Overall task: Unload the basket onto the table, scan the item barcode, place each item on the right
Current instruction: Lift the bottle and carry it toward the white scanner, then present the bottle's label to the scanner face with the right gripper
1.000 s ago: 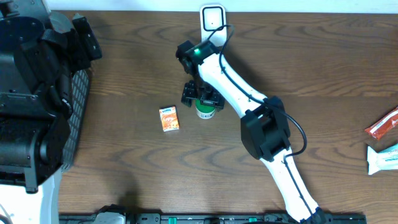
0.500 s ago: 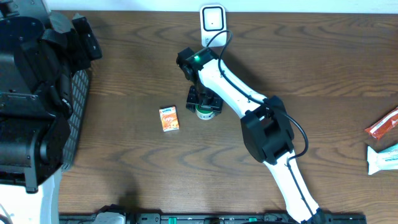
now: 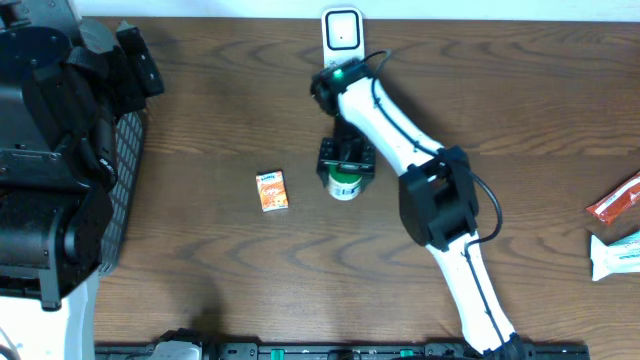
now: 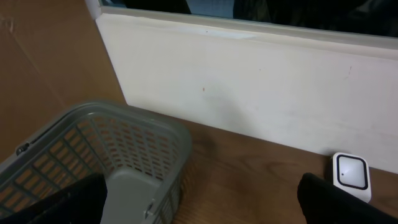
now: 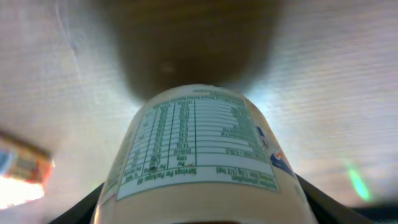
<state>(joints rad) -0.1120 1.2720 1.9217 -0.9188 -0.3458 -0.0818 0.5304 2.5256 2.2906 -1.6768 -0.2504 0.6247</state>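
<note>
The right gripper point(image 3: 345, 165) is clamped on a small white bottle point(image 3: 344, 185) with a green cap, near the middle of the wooden surface point(image 3: 200, 100). In the right wrist view its 2 dark fingers point(image 5: 81, 211) press against either side of the bottle, whose nutrition-facts label faces the camera. I cannot tell whether the bottle is lifted or resting on the wood. The white scanner point(image 3: 342, 30) stands at the far edge of the surface, apart from the bottle. A small orange carton point(image 3: 272, 190) lies flat to the left of the bottle, not touching it. The left gripper point(image 4: 202, 202) is spread wide with nothing in it, hanging above the grey basket point(image 4: 124, 149). 2 packets point(image 3: 615, 225) lie at the right edge.
</note>
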